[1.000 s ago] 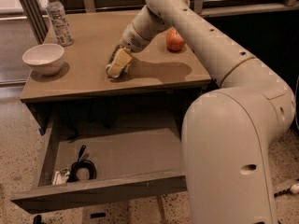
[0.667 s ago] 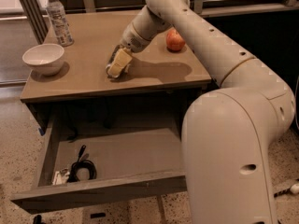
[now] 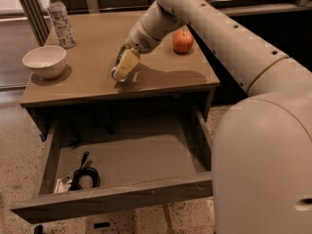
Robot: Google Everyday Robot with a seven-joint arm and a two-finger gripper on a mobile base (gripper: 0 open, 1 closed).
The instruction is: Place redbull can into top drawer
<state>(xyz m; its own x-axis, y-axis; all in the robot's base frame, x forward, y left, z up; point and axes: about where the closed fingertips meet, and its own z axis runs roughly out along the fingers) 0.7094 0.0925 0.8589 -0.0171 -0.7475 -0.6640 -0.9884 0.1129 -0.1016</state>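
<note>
My gripper [image 3: 125, 65] is down at the tabletop, midway between the table's left and right edges, with the arm reaching in from the upper right. The redbull can [image 3: 117, 67] is almost wholly hidden by the gripper. Only a dark sliver and a silvery end show at the gripper's left edge, low over the table. The top drawer [image 3: 112, 195] is pulled wide open below the tabletop, in front of the gripper and lower.
A white bowl [image 3: 44, 61] sits at the table's left edge, with a clear water bottle [image 3: 60, 19] behind it. A red apple [image 3: 183, 41] lies right of the gripper. A black cable coil [image 3: 84, 175] and small items lie in the drawer's front left corner.
</note>
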